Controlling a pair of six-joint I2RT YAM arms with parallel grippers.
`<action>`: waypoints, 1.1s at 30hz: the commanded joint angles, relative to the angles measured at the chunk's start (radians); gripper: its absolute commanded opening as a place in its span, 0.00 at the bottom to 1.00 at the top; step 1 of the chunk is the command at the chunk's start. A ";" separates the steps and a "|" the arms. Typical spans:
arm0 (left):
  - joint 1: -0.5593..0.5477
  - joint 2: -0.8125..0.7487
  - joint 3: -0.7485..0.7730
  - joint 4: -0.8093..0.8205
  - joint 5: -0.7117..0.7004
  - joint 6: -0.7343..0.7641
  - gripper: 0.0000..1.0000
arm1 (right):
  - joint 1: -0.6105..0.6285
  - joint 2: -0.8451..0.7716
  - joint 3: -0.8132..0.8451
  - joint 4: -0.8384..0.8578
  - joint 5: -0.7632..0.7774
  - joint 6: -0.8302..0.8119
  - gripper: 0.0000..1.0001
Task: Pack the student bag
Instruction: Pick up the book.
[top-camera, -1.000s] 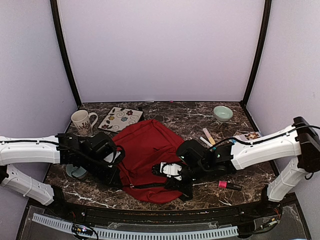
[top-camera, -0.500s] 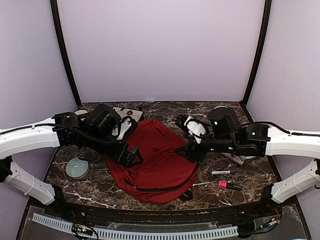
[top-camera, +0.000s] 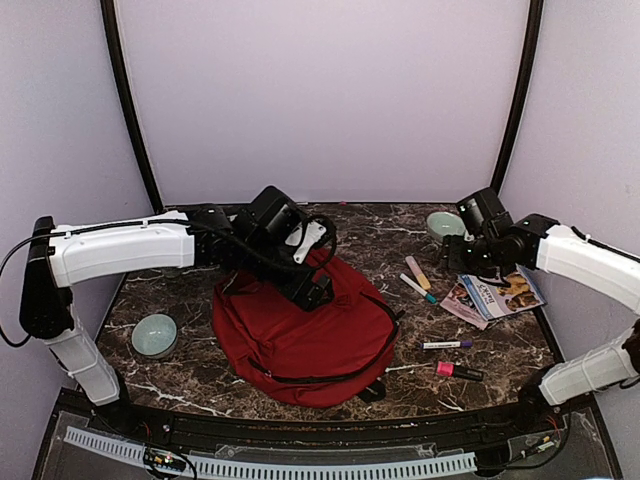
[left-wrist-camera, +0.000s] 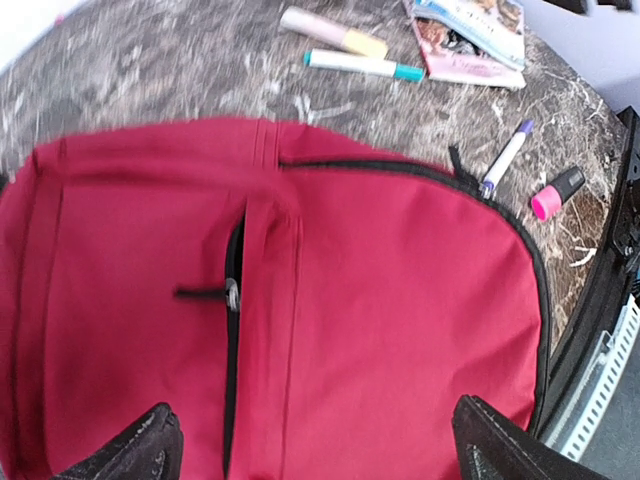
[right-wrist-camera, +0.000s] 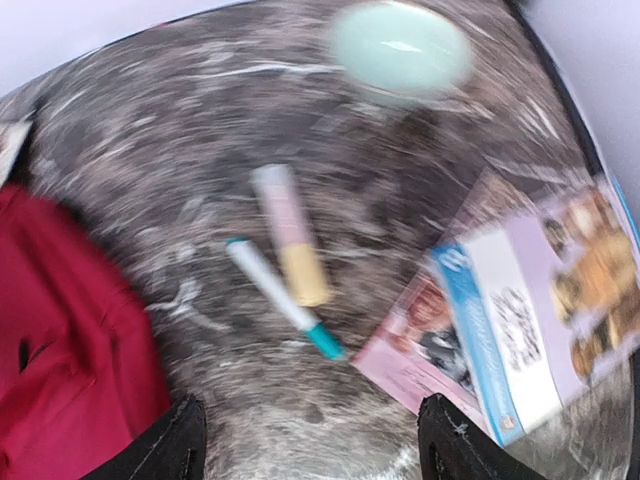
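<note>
The student bag (top-camera: 300, 335), a dark-red backpack, lies flat in the middle of the table. It fills the left wrist view, front pocket up, with a black zip pull (left-wrist-camera: 232, 293) on the pocket zip. My left gripper (top-camera: 310, 292) hovers over the bag's back half. It is open (left-wrist-camera: 320, 450), with only red fabric showing between the fingers. My right gripper (top-camera: 452, 258) hangs to the right of the bag, open (right-wrist-camera: 318, 445) above bare table just short of a teal-capped pen (right-wrist-camera: 285, 300).
A pink-and-yellow highlighter (right-wrist-camera: 290, 245) lies by the teal pen, with booklets (top-camera: 495, 295) to the right. A purple pen (top-camera: 447, 344) and a pink highlighter (top-camera: 458, 371) sit at front right. Pale green bowls stand at back right (top-camera: 445, 225) and front left (top-camera: 155, 335).
Both grippers opened and left the bag's front edge. The left arm swung back over the bag. The right arm moved right toward the pens and booklets. The bag has settled flatter.
</note>
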 joint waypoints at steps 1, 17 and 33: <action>0.025 0.032 0.092 -0.011 0.021 0.134 0.96 | -0.122 -0.079 -0.026 -0.171 0.009 0.402 0.74; 0.088 0.007 0.096 -0.087 0.103 0.063 0.93 | -0.468 -0.217 -0.253 -0.201 -0.192 0.751 0.76; 0.091 -0.001 0.103 -0.091 0.090 -0.045 0.91 | -0.791 -0.135 -0.521 0.325 -0.538 0.618 0.64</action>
